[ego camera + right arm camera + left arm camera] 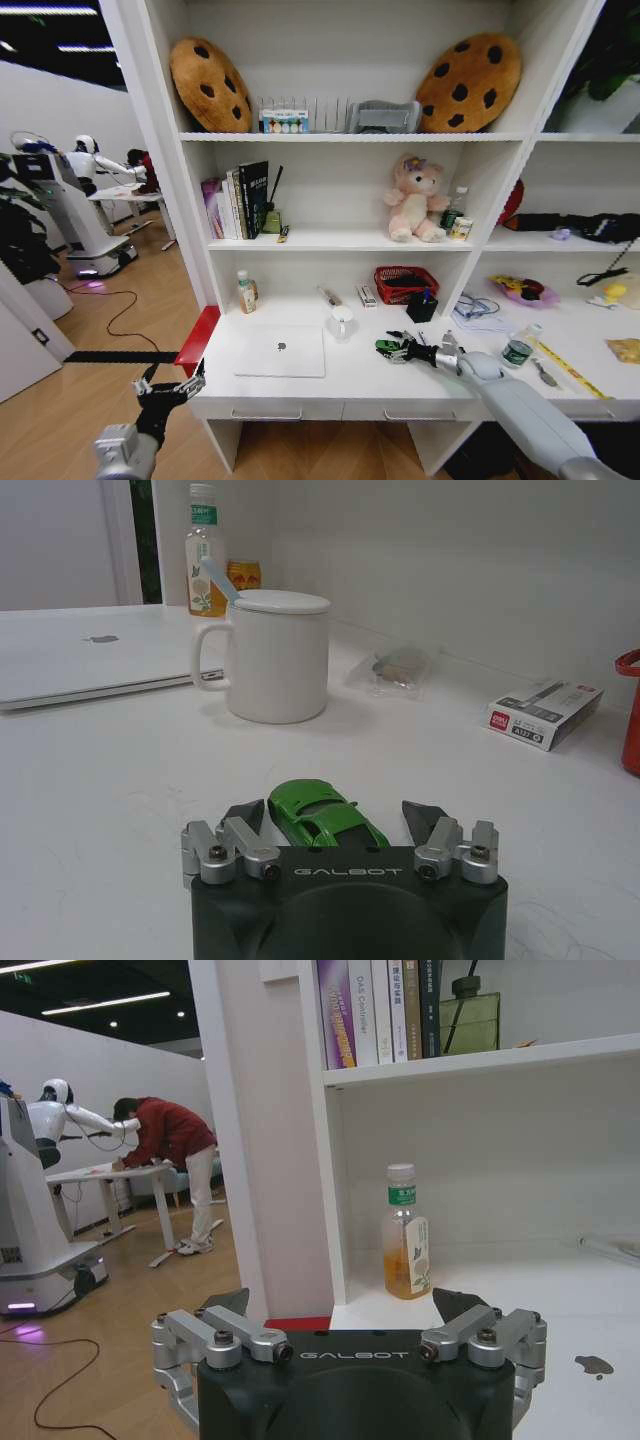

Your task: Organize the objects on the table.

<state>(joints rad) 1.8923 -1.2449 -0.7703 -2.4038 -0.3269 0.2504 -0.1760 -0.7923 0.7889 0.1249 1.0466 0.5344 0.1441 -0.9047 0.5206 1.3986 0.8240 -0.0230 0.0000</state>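
One right claw (335, 818) – spread – straddles green toy car (325, 814).

Right end effector (388, 348) extended (open), left (172, 388) raised

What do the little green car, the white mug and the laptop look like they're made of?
Green car: glossy painted metal or plastic, judging by the highlights. White mug: probably matte ceramic, with thick walls and a soft sheen. Laptop: likely brushed aluminium, silver and even.

Closed silver laptop (281, 351) flat on white table (360, 380), tiny green toy car (325, 815) well right of it.
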